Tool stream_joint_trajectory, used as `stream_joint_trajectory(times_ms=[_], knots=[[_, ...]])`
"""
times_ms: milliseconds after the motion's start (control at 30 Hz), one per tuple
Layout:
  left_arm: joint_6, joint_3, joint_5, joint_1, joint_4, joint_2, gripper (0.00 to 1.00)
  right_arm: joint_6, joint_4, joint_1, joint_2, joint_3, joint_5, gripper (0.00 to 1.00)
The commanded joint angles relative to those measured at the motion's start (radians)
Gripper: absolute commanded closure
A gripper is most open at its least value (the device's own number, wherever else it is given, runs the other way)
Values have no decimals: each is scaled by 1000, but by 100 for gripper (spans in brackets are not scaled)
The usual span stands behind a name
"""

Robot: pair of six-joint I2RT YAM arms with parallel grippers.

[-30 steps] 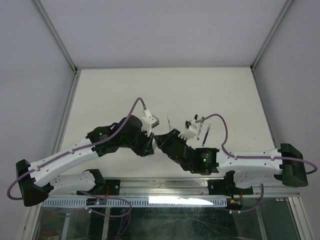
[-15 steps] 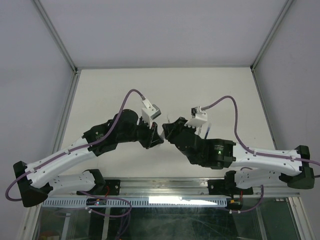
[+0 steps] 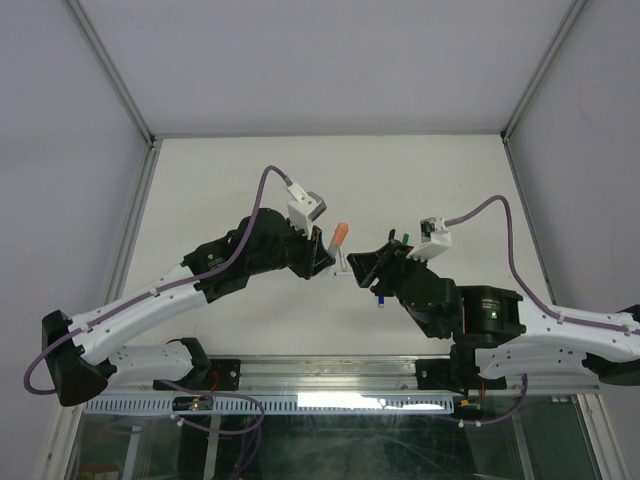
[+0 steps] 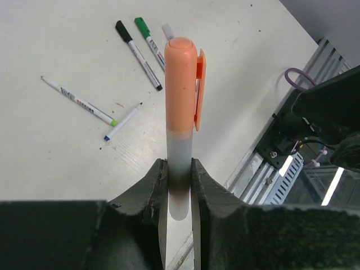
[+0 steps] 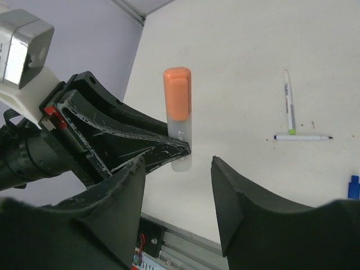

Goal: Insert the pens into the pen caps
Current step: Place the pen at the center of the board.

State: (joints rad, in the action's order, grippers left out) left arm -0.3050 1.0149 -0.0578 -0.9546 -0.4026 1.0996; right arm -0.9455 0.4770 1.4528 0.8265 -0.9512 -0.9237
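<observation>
- Filling the middle of the view, the white table (image 3: 220, 180) carries the loose pens on its right half, near the arms, probably so both can reach them.
- Reaching in from the near left, the left arm (image 3: 150, 300) meets the right arm (image 3: 540, 325) over the table's middle. This looks like a shared spot for two-handed work.
- The left gripper (image 4: 179, 169) is clamped narrow on the lower barrel of the orange-capped pen (image 4: 181, 118) and holds it upright above the table. Gripping low leaves the upper end free, which suits capping.
- The right gripper (image 5: 177, 163) stands wide and holds nothing, its jaws set back a little from the pen. It seems to be getting ready to grip again.
- The orange cap (image 4: 181, 73) sits on the top of that barrel with its clip to the right, so this pen looks done.
- A black-capped pen (image 4: 138, 53) and a green-capped pen (image 4: 149, 39) lie side by side on the table, seemingly set aside as finished.
- A green-tipped pen (image 5: 288, 101) and a blue-tipped pen (image 5: 302, 136) lie bare nearby, their ends close together.
- A blue cap (image 5: 353, 187) lies alone near them, likely meant for the blue-tipped pen.
</observation>
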Motion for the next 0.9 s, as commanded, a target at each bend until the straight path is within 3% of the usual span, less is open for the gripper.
stream_joint_trajectory(times_ms=[0, 100, 333, 867], knots=[[-47, 7, -35, 1, 78, 37, 100, -143, 174, 0, -5, -11, -65, 47], [-83, -9, -63, 1, 126, 43, 100, -164, 191, 0, 13, -10, -39, 47], [-116, -19, -98, 1, 178, 53, 100, -83, -66, -5, 11, 66, 18, 46], [-104, -85, -182, 1, 206, -18, 100, -206, -14, -14, 62, 28, -124, 49]])
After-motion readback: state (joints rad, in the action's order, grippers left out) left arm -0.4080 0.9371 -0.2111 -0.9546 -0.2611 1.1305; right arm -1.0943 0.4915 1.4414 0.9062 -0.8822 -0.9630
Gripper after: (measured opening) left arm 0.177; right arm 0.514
